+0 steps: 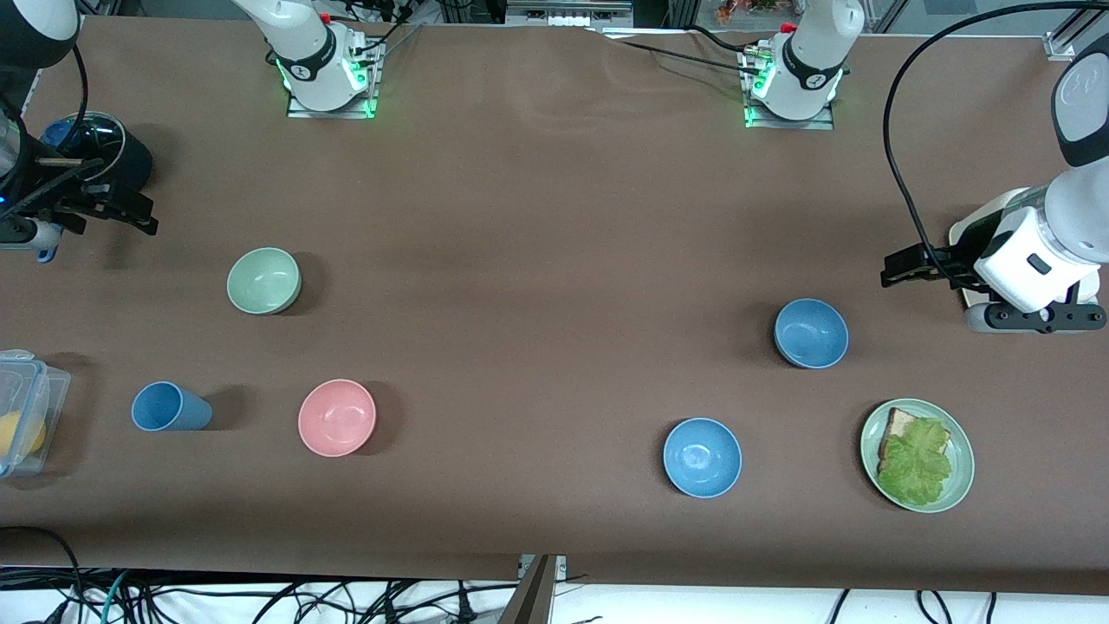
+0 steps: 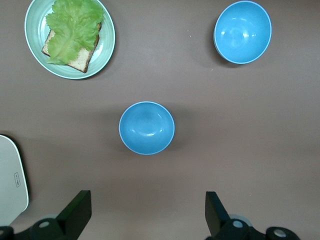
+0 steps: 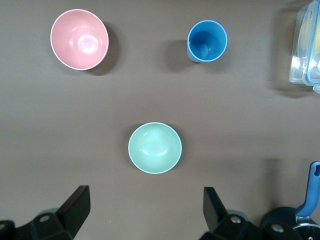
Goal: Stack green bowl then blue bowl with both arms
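The green bowl [image 1: 263,280] sits empty toward the right arm's end of the table and shows in the right wrist view [image 3: 155,147]. The muted blue bowl [image 1: 811,333] sits empty toward the left arm's end and shows in the left wrist view [image 2: 146,127]. My right gripper [image 1: 130,212] hangs open and empty [image 3: 145,207] over bare table beside the green bowl. My left gripper [image 1: 901,267] hangs open and empty [image 2: 145,215] over bare table beside the blue bowl. Neither gripper touches a bowl.
A pink bowl [image 1: 337,417] and a blue cup [image 1: 169,406] lie nearer the camera than the green bowl. A brighter blue bowl [image 1: 702,457] and a green plate [image 1: 960,485] with toast and lettuce lie nearer than the muted bowl. There is also a clear container [image 1: 22,422], a black pot [image 1: 95,152] and a white slab [image 1: 988,217].
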